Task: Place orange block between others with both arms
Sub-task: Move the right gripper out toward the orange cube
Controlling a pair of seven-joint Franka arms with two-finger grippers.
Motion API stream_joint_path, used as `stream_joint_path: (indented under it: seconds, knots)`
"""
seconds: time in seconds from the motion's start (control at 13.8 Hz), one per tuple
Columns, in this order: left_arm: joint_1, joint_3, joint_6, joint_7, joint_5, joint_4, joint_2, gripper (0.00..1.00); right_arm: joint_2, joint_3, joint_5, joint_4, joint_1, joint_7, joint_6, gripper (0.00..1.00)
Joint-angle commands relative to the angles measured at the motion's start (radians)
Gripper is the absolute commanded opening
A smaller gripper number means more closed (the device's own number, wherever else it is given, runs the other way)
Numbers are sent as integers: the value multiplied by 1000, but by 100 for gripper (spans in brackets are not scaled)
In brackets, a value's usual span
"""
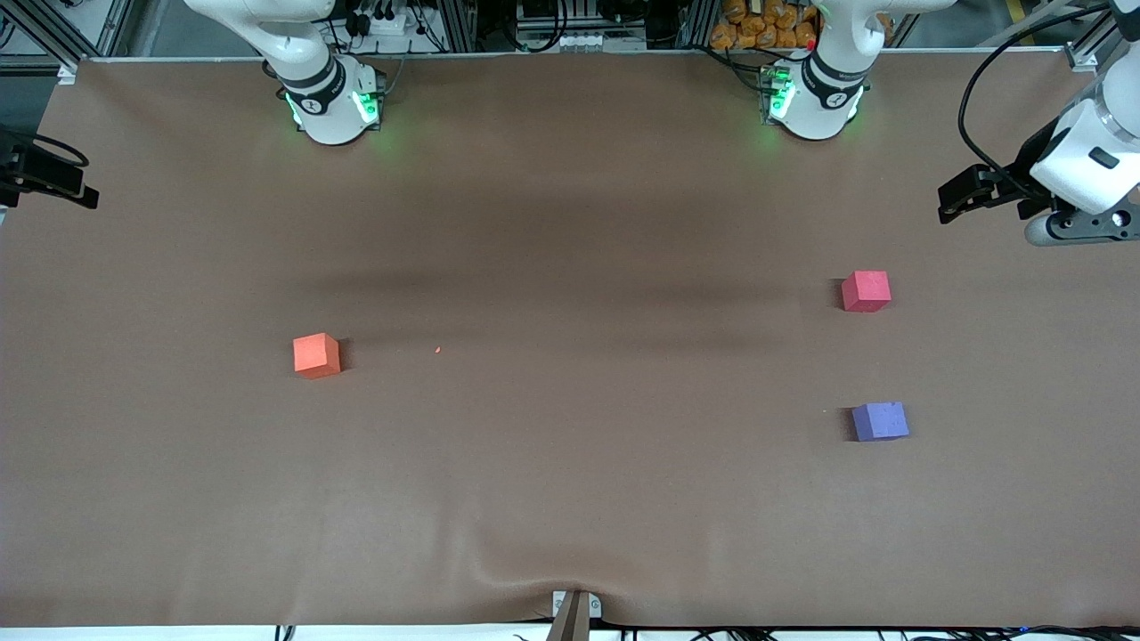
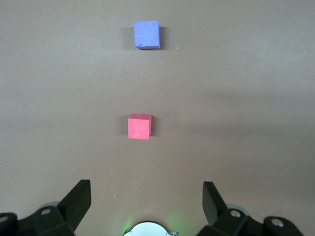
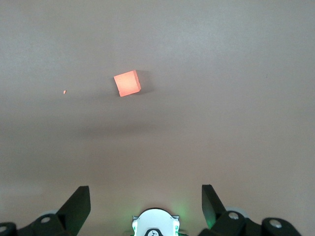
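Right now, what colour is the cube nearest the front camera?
Purple-blue cube, clearest in the left wrist view.

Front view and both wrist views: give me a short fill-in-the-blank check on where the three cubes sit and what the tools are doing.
1. The orange block lies toward the ____ arm's end of the table.
2. The purple-blue cube lies ____ to the front camera than the pinkish-red cube.
3. The left tool and the right tool both have their fingers ____.
4. The number of cubes held by either tool is ____.

Missing words: right; nearer; open; zero
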Motion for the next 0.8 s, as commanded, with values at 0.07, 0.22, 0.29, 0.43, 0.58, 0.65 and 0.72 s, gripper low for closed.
stream_joint_path:
  seconds: [0.07,0.22,0.29,0.43,0.58,0.65,0.72]
  knots:
    - [-1,-3,-33,26,-1,59,40,100,0,13,4,17,-20,8,-8,100]
    - [5,-3,-36,26,-1,105,74,100,0,13,4,17,-20,8,-9,100]
    - [4,-4,-38,26,-1,96,74,100,0,13,3,17,-20,8,-8,100]
    - [2,-6,-68,25,-2,82,71,100,0,13,3,17,-20,8,-8,100]
    - [4,-6,-67,28,-2,84,69,100,0,13,3,17,-20,8,-8,100]
    - [7,-6,-68,29,-2,84,66,100,0,13,3,17,-20,8,-6,100]
    - [10,-6,-74,29,-2,81,61,100,0,12,3,17,-20,8,-6,100]
